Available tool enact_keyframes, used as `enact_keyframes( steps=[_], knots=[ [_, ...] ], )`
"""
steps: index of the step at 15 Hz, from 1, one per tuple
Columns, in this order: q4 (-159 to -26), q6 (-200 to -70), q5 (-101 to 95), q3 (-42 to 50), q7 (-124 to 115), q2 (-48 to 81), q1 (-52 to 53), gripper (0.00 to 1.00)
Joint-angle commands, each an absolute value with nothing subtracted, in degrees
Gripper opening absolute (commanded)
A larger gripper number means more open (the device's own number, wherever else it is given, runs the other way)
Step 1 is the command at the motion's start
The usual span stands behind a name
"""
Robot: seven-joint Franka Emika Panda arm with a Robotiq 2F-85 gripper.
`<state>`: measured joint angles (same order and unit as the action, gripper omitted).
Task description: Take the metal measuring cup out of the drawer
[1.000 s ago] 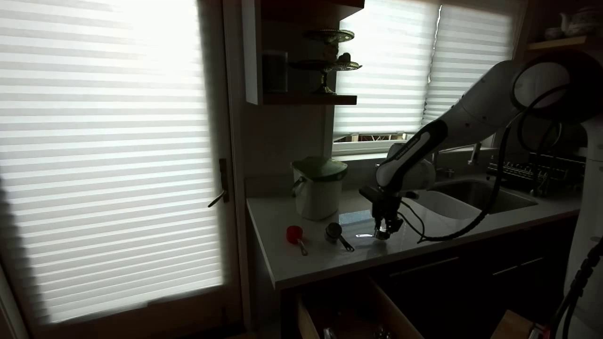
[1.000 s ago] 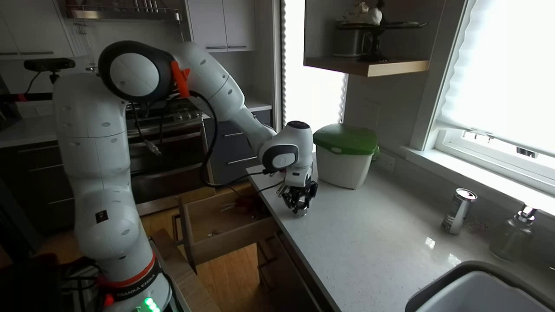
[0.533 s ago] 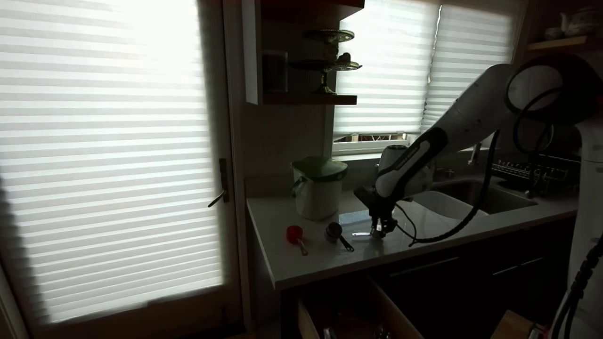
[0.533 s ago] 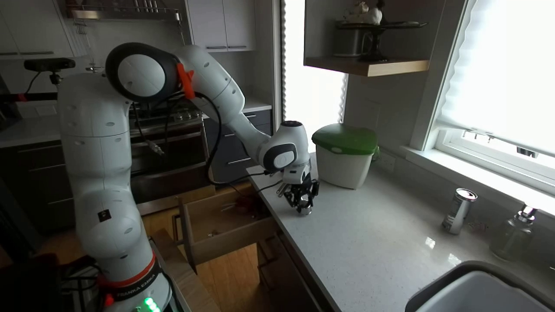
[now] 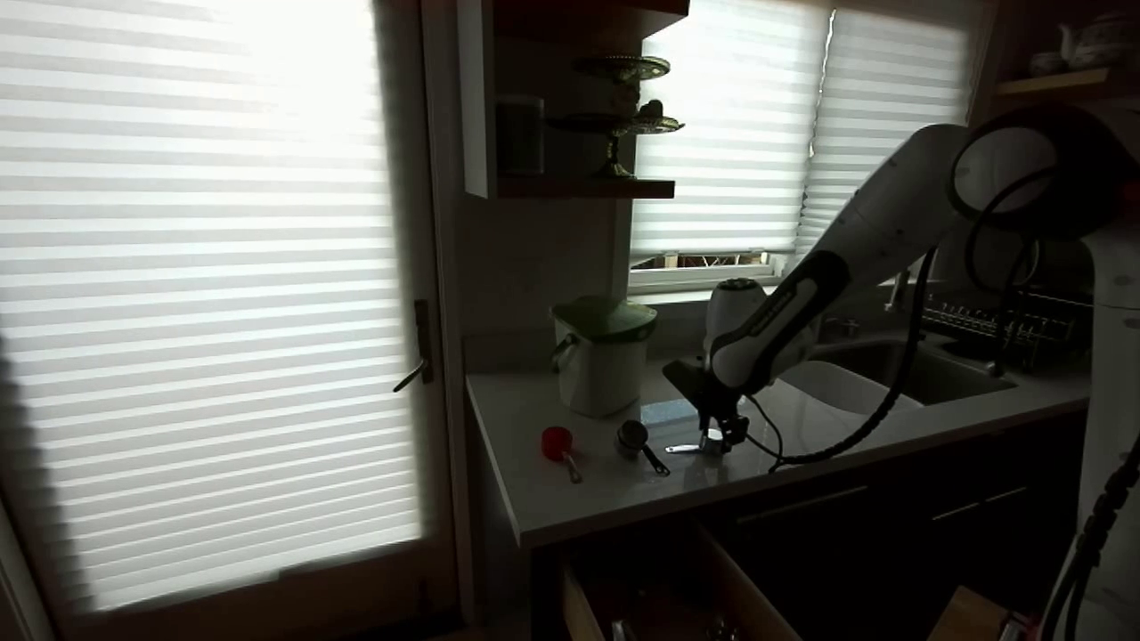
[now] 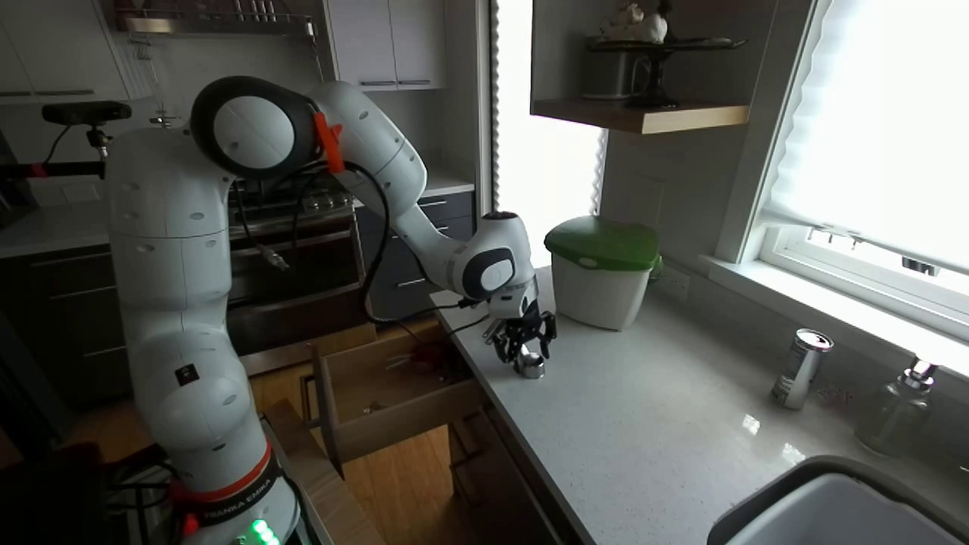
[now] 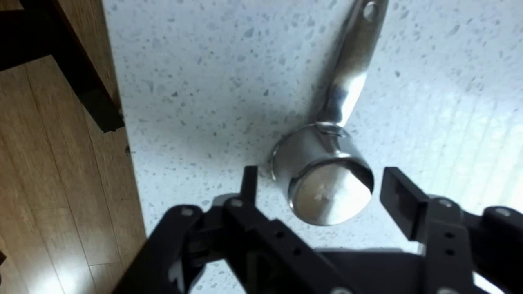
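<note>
Metal cup (image 7: 325, 173) rests on counter (image 6: 643, 424), just inside the drawer-side edge, out of the drawer (image 6: 412, 420); removal judged complete. Gripper (image 7: 321, 179) spread wider than the cup, fingers (image 7: 398, 200) on either side in wrist view, neither seen touching; height over it uncertain. Handling, by judgement: light, rigid, hard to damage; polished round wall may slip. Preferred hold: flat handle (image 7: 358, 61), pinched across its narrow sides.

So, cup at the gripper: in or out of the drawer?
Out: wrist view shows the metal measuring cup on the countertop, between the fingers of the open gripper.
</note>
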<state>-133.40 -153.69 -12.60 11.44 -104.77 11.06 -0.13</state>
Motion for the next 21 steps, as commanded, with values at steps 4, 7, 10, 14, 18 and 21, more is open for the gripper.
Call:
enact_keyframes(
  steps=[4, 7, 10, 14, 18, 21],
  knots=[
    [-136.55, -151.61, -13.96, 11.18, -103.07, 5.50, 0.22, 1.00],
    [-140.49, -151.64, -16.80, 10.35, -101.98, -1.29, 0.28, 1.00],
    [-145.32, -151.36, -24.73, 7.74, -100.21, -9.81, -1.22, 1.00],
    [-151.45, -150.52, -28.48, 2.76, -91.84, -20.29, -4.28, 1.00],
    [-157.83, -151.06, -25.27, -0.13, -77.73, -29.27, -4.92, 1.00],
    [-156.80, -151.82, -22.56, -3.31, -74.20, -27.79, -7.15, 1.00]
  ],
)
